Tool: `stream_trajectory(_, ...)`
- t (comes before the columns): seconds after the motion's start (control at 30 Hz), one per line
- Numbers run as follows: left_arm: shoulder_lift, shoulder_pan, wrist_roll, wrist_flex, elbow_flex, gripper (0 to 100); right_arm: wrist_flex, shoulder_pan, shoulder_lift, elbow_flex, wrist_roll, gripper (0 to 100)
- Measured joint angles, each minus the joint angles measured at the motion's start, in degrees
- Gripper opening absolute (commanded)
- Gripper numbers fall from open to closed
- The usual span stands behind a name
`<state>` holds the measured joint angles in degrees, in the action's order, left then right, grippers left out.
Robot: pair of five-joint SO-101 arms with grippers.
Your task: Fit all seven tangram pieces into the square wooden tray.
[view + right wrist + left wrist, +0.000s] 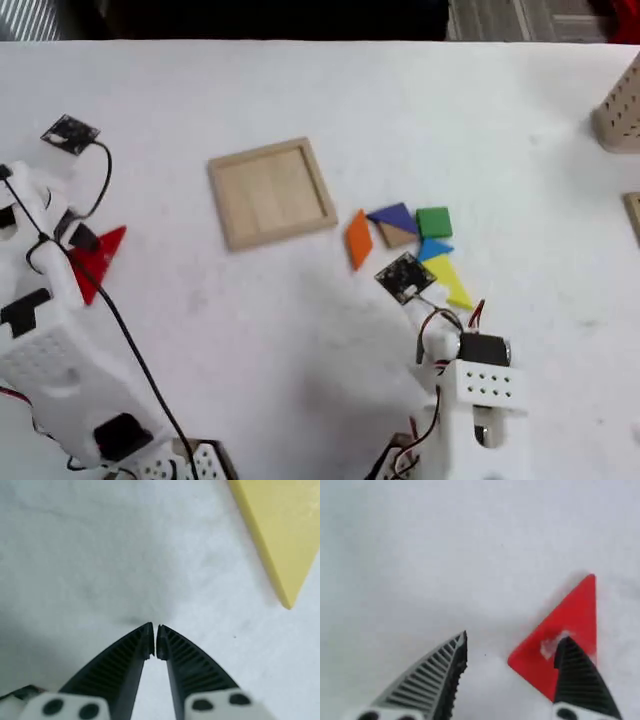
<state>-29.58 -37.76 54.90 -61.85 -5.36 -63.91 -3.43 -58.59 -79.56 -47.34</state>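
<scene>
High view, red triangle (100, 262) points toward tray (221, 205)

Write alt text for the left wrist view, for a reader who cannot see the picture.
The left gripper is open above a white table, with one dark finger over a flat red triangle. The other finger is over bare table beside the piece.

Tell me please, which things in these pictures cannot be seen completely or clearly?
- Red triangular tangram piece: high view, the left arm covers part; left wrist view, a finger of the left pincer covers one corner.
- Yellow triangular tangram piece: high view, the right arm's black board overlaps one end; right wrist view, cut by the edge.
- Perforated wooden block: high view, cut by the right edge.
</scene>
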Motion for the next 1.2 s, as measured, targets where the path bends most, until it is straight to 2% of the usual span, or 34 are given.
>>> stream_trajectory(0.23,-4.6,0.4,4.9,-0.4,-3.8,28,0.0,0.0,0.0,0.0,0.0,2.0)
stream_trajectory(0.43,-5.2,0.3,8.8,-10.9,-6.4,28,0.0,0.0,0.0,0.0,0.0,2.1)
stream_trajectory(0.53,-6.9,0.4,9.1,-14.5,-6.8,28,0.0,0.0,0.0,0.0,0.0,2.1)
stream_trajectory(1.0,-7.6,0.6,8.1,-14.0,-6.7,28,0.0,0.0,0.0,0.0,0.0,1.9)
stream_trajectory(1.2,-7.6,0.9,4.6,-15.5,-6.9,25,0.0,0.0,0.0,0.0,0.0,1.9)
